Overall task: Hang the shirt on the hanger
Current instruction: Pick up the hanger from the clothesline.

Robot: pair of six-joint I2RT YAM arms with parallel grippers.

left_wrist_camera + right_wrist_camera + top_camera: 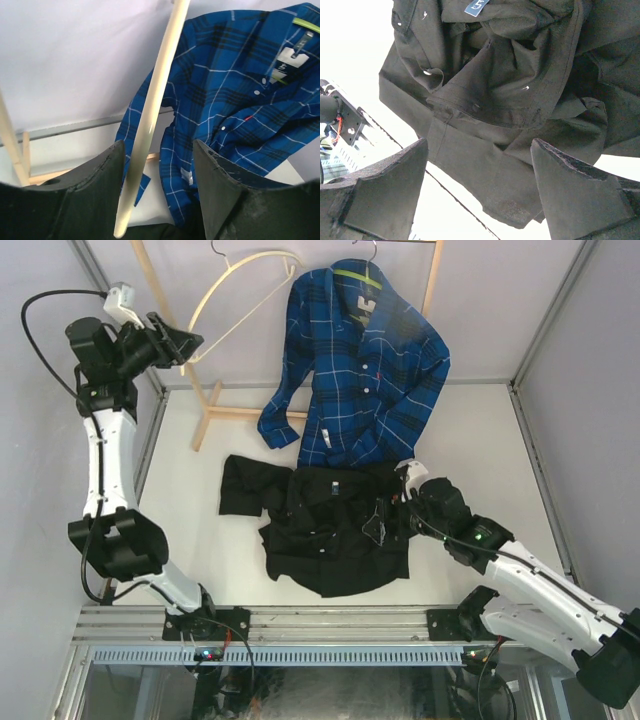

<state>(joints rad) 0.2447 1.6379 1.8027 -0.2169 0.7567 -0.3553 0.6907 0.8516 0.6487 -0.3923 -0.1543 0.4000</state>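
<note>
The shirt is plain black, the hanger cream, the plaid shirt blue.

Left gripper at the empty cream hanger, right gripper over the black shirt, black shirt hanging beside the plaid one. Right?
No: the black shirt isn't hanging. It lies crumpled on the table below the hanging plaid shirt, as the top view shows. The left gripper at the cream hanger and the right gripper over the black shirt are correct.

The hanger passes between the fingers of the left claw, the hanging shirt beyond and to that claw's right, while the shirt lies heaped on the worktop just ahead of the right claw.
</note>
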